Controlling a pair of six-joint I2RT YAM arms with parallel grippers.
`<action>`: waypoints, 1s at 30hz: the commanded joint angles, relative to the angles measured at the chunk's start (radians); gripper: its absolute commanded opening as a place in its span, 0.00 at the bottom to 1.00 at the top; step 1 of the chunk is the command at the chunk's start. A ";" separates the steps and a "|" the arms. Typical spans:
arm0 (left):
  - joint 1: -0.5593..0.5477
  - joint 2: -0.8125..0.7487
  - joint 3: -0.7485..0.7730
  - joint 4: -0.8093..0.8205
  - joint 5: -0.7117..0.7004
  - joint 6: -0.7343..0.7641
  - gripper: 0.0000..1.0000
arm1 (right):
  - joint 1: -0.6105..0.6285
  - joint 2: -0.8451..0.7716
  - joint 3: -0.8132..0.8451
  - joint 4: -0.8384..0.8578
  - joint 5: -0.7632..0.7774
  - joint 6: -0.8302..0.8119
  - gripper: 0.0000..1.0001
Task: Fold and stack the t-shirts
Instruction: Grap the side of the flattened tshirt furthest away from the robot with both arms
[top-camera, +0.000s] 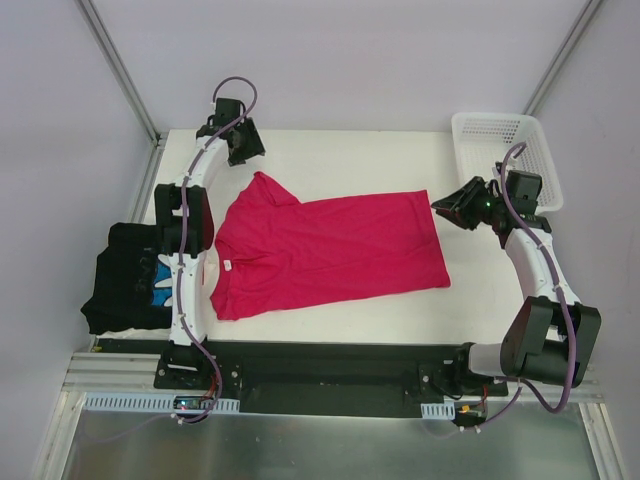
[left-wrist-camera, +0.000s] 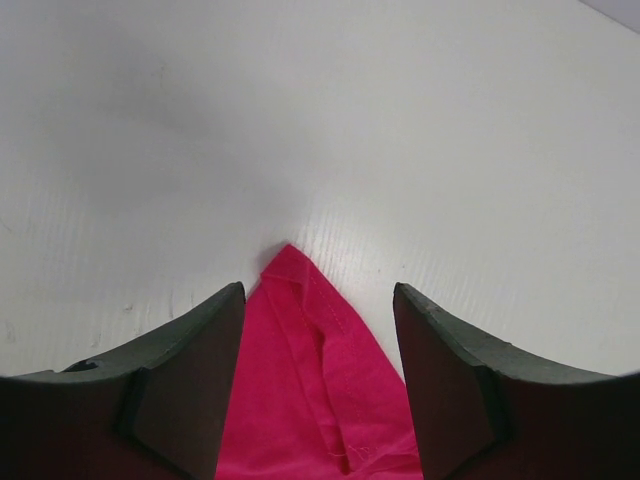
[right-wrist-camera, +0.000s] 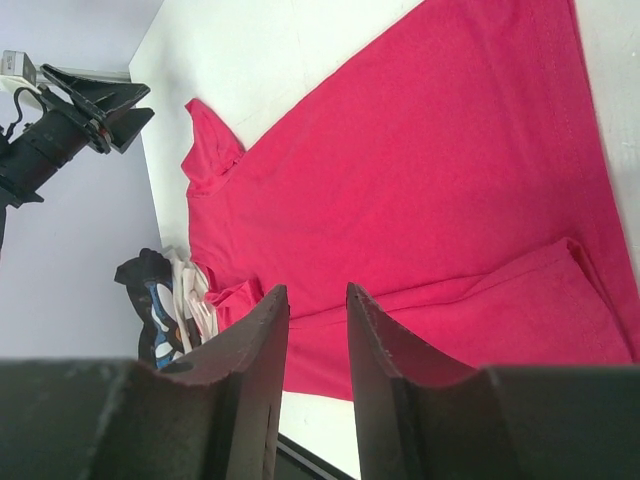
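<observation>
Table (top-camera: 330, 150), white, is carrying the lot. One crimson-pink t-shirt (top-camera: 330, 250) is lying spread flat across its middle. Its long axis is running left to right at a slight tilt, with the neck (top-camera: 228, 266) facing the left arm's side and the hem facing right. The cloth is showing plain, with a small white label at the neck. In the right wrist view a folded band is running along one long edge. One sleeve (left-wrist-camera: 300, 340) is pointing away toward the far left corner.

One heap of t-shirts (top-camera: 125, 280) is sitting at the table's left edge, just beside the pink one. A black tee (right-wrist-camera: 150, 290) with blue-and-white print is showing in it, with white edges peeking out; how many are lying there I cannot tell. One white lattice basket (top-camera: 505, 150) is standing at the far right corner.

Two grippers are showing. The left gripper (left-wrist-camera: 318, 292) is hovering with its jaws spread wide on either side of the sleeve tip, not closed on it. The right gripper (right-wrist-camera: 313, 292) is hanging near the hem's far corner, jaws narrowly parted and gripping nothing.
</observation>
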 joint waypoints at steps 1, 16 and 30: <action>-0.004 -0.007 -0.011 0.028 0.040 -0.039 0.60 | -0.006 -0.038 0.002 -0.007 0.011 -0.021 0.32; -0.004 0.002 -0.087 0.037 0.036 -0.088 0.59 | -0.011 -0.044 0.002 -0.016 0.014 -0.025 0.32; -0.020 -0.001 -0.115 0.037 0.016 -0.105 0.58 | -0.020 -0.046 0.002 -0.017 0.008 -0.027 0.32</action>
